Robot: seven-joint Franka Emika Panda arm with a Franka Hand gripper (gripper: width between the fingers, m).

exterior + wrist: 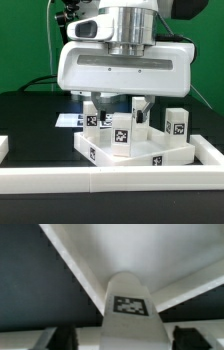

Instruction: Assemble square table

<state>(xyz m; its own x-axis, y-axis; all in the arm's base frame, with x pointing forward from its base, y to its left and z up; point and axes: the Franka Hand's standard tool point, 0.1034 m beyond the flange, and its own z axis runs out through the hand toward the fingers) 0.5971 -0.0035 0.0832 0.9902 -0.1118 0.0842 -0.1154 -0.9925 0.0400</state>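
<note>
Where the arm hangs: low over the black desk (pixel 30 105), its broad white gripper (pixel 122 118) pointing straight down above the tray.
Gripper state: jaws apart, one dark finger (pixel 55 338) on each side of a leg, a gap showing on both sides, nothing clamped.
Leg between the jaws: short white plastic leg (pixel 122 135) with a black-and-white square tag, upright inside the tray, near one of its inner corners in the wrist view.
Tabletop: white plastic square tray-like tabletop (pixel 125 158), tagged on its outer wall, lying by the desk's front edge just behind the long white rail (pixel 110 182).
Other legs: three more tagged white legs upright, one (pixel 92 118) towards the exterior view's left, one (pixel 176 122) at its right, one just behind the right finger; whether they stand in the tray I cannot tell.
Marker board: flat white marker board (pixel 68 119) behind, at the exterior view's left.
</note>
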